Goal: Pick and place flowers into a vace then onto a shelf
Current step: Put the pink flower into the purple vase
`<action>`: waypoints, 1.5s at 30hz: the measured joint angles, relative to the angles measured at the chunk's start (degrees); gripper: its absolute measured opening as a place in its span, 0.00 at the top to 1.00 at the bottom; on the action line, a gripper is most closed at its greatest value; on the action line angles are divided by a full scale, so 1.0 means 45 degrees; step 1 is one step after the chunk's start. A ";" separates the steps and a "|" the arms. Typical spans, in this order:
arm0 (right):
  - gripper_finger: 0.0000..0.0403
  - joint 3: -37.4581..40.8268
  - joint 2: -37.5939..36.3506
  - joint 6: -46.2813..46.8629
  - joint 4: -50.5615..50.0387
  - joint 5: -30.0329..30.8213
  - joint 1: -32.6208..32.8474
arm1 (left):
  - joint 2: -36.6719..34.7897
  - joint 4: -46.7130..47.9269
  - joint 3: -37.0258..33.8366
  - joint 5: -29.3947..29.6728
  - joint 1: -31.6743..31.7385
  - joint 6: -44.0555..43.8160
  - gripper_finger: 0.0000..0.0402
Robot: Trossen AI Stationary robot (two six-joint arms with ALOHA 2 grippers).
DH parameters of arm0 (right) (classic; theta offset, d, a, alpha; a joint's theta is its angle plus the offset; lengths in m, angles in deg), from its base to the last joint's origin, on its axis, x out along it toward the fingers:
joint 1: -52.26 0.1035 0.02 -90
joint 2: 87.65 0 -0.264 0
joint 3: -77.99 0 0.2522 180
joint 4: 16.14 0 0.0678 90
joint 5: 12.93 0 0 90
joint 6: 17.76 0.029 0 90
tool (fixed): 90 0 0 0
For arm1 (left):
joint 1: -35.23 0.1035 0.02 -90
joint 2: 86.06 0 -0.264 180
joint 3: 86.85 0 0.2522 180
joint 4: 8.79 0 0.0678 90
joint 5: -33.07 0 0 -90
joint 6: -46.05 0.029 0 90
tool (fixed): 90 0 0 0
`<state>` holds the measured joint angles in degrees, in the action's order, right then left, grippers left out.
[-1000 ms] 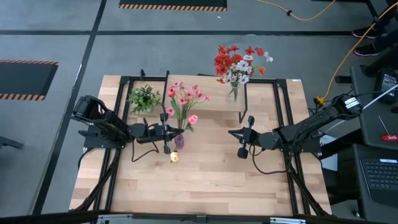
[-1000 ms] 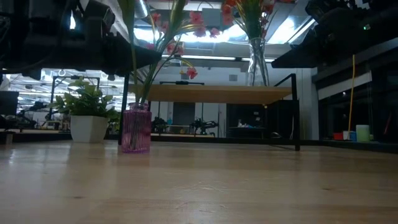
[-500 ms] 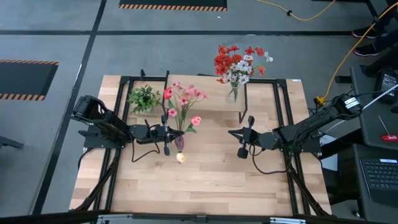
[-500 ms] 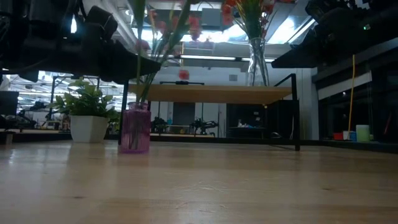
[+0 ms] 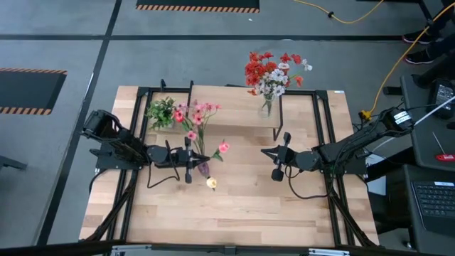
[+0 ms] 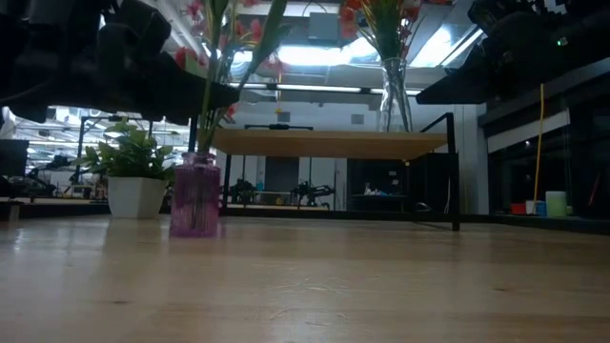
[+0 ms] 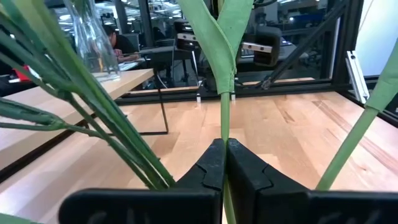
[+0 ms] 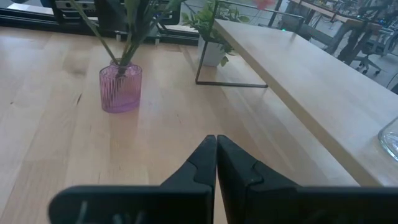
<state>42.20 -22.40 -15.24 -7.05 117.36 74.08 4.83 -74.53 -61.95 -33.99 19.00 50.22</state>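
Left wrist view shows the left gripper (image 7: 225, 163), its arm stretched low over the table, dark fingers pinching a smooth green tulip stem (image 7: 225, 118). Beneath it the ribbed purple glass vase (image 6: 194, 194) stands on the pale wood table (image 5: 249, 206), holding pink flowers (image 5: 193, 114). Farther right, the right gripper (image 5: 278, 173) hovers with fingers pressed together, empty. Beyond, a clear vase of red and white flowers (image 5: 274, 73) stands on the shelf (image 6: 329, 143).

Two arms reach inward over the tabletop.
Left gripper (image 5: 189, 159) pinches a flower stem (image 7: 224, 109); right gripper (image 5: 276, 163) waits with fingers pressed together.
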 joint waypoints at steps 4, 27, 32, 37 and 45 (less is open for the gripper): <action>0.96 -0.0002 0.0000 0.0000 0.0000 0.0000 -0.0002 | 0.0000 0.0008 0.0000 0.0019 -0.0147 0.0264 0.96; 0.96 0.0000 0.0000 0.0000 -0.0015 0.0003 -0.0001 | 0.0000 -0.1054 -0.0316 0.3170 -0.1777 0.2030 0.80; 0.96 -0.0002 0.0000 0.0000 -0.0015 0.0000 -0.0005 | 0.0000 -0.1050 -0.0316 0.4262 -0.2301 0.2238 0.80; 0.96 0.0003 0.0000 0.0000 -0.0045 0.0000 -0.0005 | 0.0000 -0.1051 -0.0316 0.4353 -0.2897 0.2254 0.80; 0.96 0.0003 0.0000 0.0010 -0.0047 0.0000 -0.0003 | 0.0000 -0.1051 -0.0316 0.5641 -0.3715 0.2254 0.79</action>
<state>42.21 -22.40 -15.20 -7.27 117.36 74.06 4.83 -79.26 -63.37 -8.61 2.28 60.36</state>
